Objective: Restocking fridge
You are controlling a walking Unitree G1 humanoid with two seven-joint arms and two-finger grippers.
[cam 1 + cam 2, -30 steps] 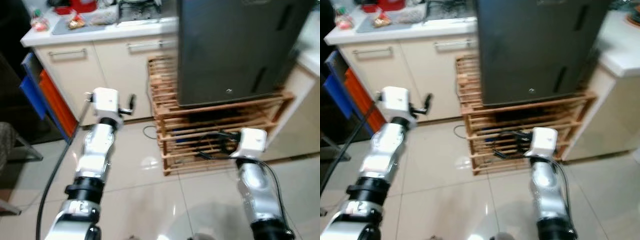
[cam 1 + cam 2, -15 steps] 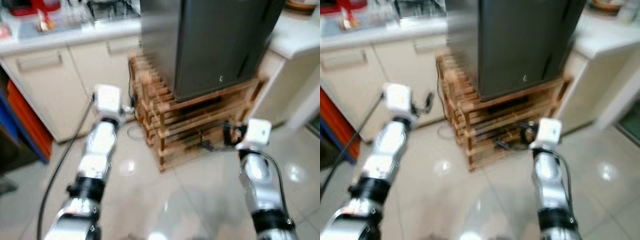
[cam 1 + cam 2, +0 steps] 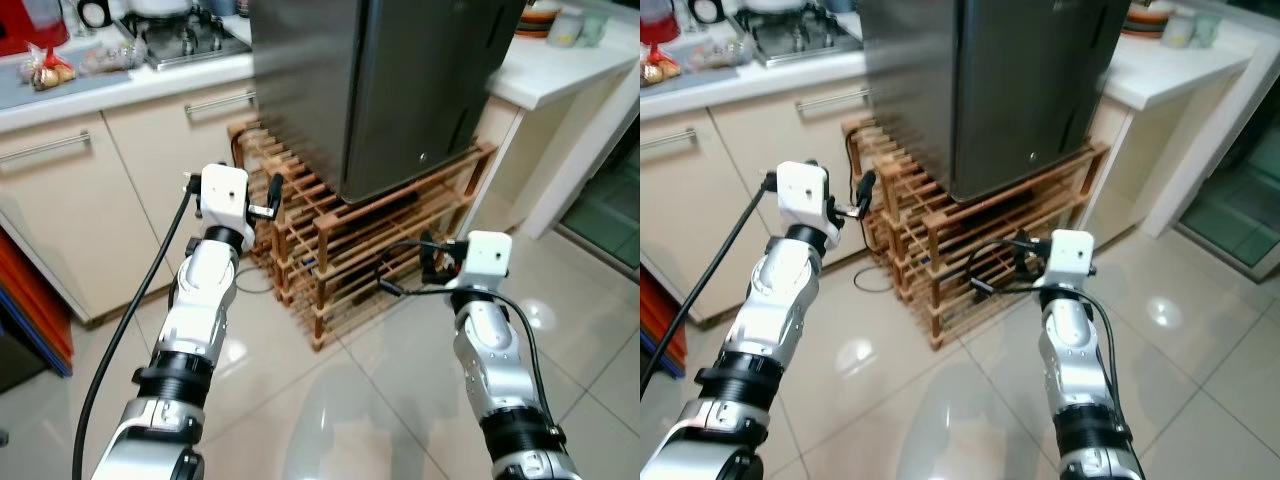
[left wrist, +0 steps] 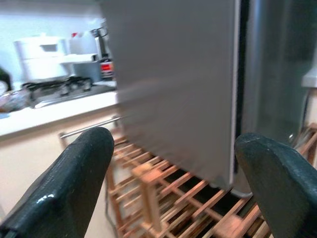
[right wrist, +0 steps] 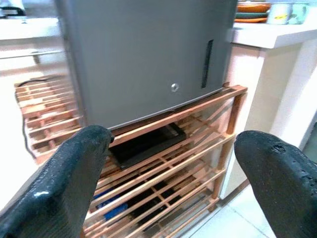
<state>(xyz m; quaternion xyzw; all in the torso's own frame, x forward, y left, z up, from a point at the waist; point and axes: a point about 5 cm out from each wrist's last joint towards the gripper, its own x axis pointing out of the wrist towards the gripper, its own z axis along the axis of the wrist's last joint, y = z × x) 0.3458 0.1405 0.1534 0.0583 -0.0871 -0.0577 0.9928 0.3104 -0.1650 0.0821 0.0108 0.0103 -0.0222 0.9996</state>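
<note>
Dark grey fridge (image 3: 400, 90) on wooden rack (image 3: 370, 240) at upper centre, left claw (image 3: 268, 195) wide and empty beside it, right claw (image 3: 432, 262) wide below it.

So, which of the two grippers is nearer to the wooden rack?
The left gripper: its open fingers are beside the left end of the wooden rack under the grey fridge. The right gripper, also open, is held lower, in front of the rack.

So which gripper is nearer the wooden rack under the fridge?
Left, though it's close. The left gripper hovers beside the wooden rack, at its left end; the right gripper hangs before its front, lower down.
</note>
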